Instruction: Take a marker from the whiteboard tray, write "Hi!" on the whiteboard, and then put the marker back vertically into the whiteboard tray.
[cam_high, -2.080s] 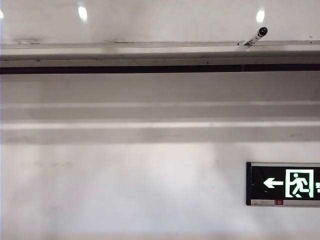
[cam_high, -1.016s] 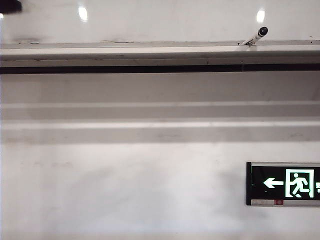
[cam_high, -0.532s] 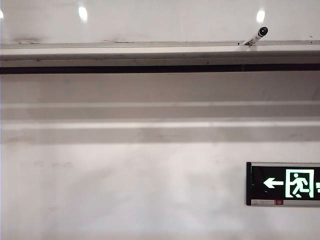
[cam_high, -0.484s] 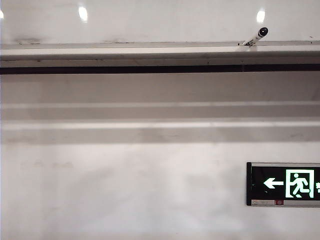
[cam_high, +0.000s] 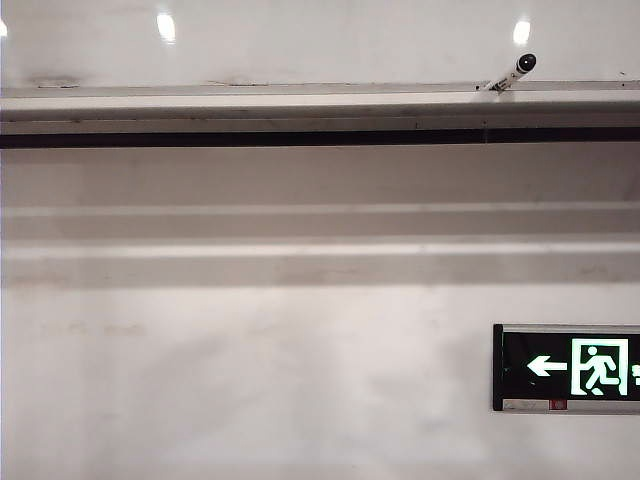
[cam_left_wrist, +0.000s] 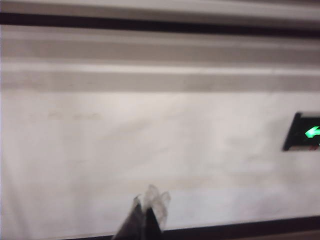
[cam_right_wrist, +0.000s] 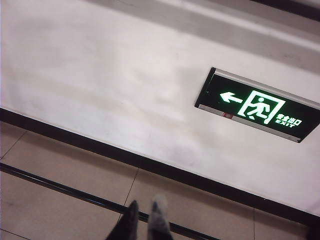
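The marker, white barrel with a black cap end pointing up and to the right, leans tilted on the whiteboard tray near its right end. The glossy whiteboard rises behind it, with light spots reflected on it. Neither gripper appears in the exterior view. In the left wrist view my left gripper is blurred, its tips pressed together and empty, facing the pale wall below the tray. In the right wrist view my right gripper points down at the floor with its fingers nearly together and nothing held.
A lit green exit sign is mounted low on the wall at the right, and the sign also shows in the left wrist view and the right wrist view. A black baseboard separates the wall from the tan tiled floor.
A dark shape at the exterior view's top left corner earlier has gone out of view. The marker has not moved.
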